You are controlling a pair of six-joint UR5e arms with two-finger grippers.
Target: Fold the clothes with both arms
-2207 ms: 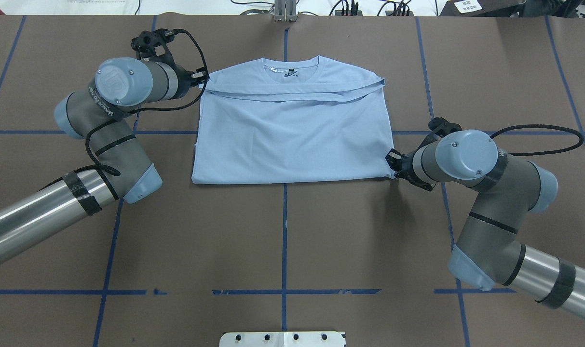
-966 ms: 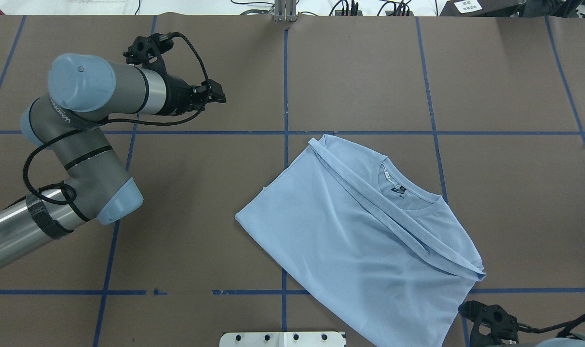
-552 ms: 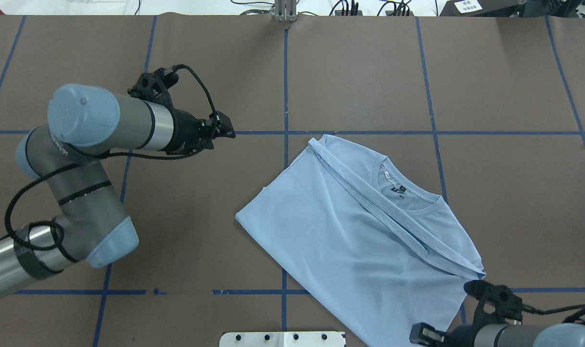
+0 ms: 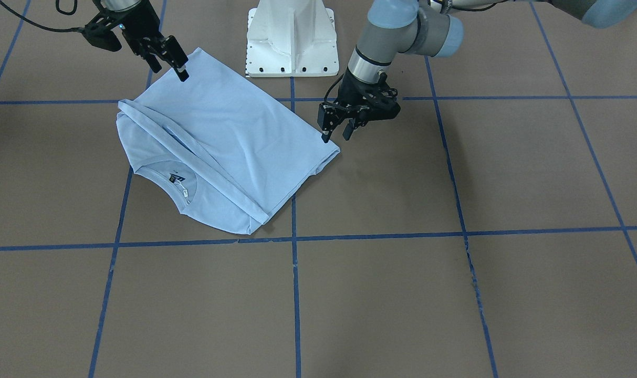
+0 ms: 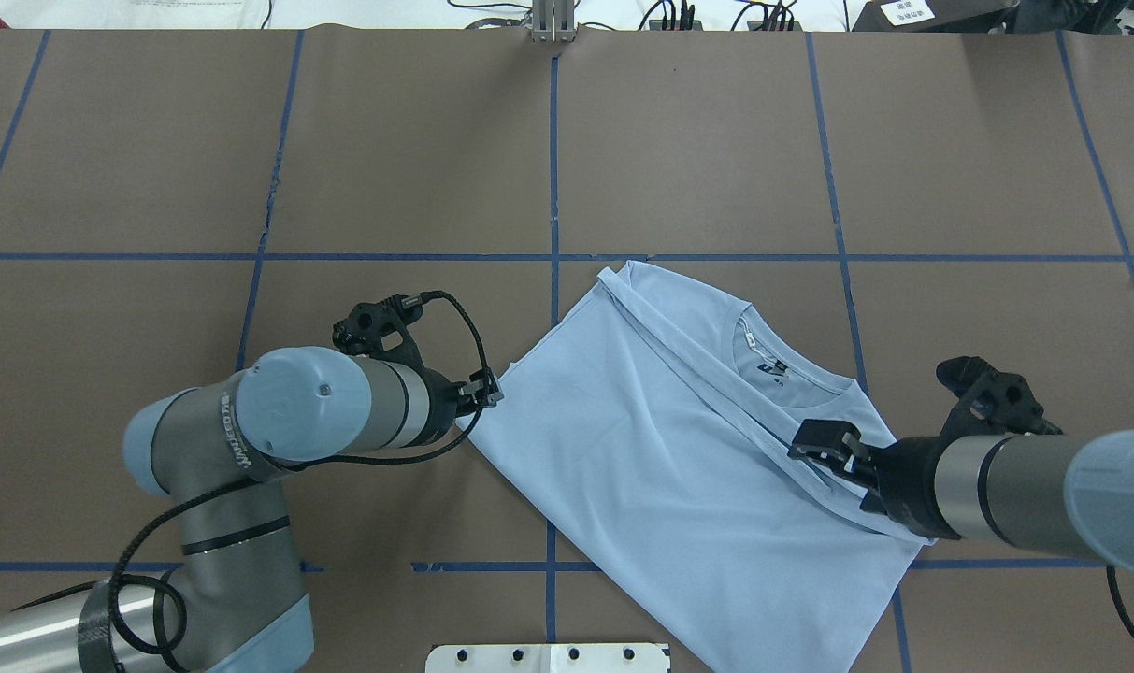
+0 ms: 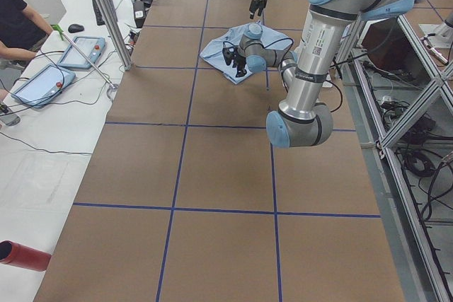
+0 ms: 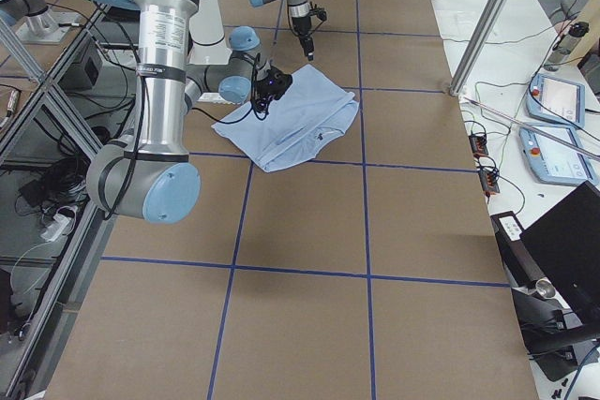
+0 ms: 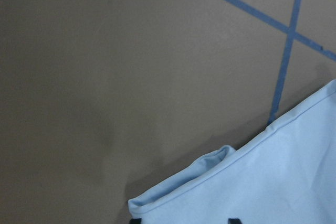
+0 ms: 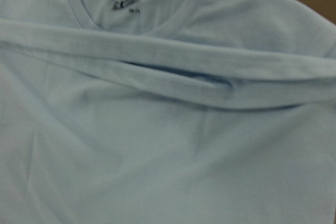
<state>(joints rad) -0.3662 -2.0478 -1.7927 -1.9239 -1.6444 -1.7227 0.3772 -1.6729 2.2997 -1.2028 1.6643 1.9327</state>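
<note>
Lying skewed, T-shirt [image 4: 229, 142], left tool [image 4: 335, 138] at corner

You had the pale blue T-shirt [image 5: 679, 467] lying flat, askew on the brown table [image 5: 716, 140], sleeves folded across under the collar. The left gripper [image 5: 490, 392] stood at one corner, the right gripper [image 5: 821, 447] above the folded sleeves.

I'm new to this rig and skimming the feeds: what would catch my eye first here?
A pale blue T-shirt, sleeves folded in, lies askew on the brown table, right of centre in the overhead view. The left claw is at its left corner, and the right claw hangs over its folded sleeves.
</note>
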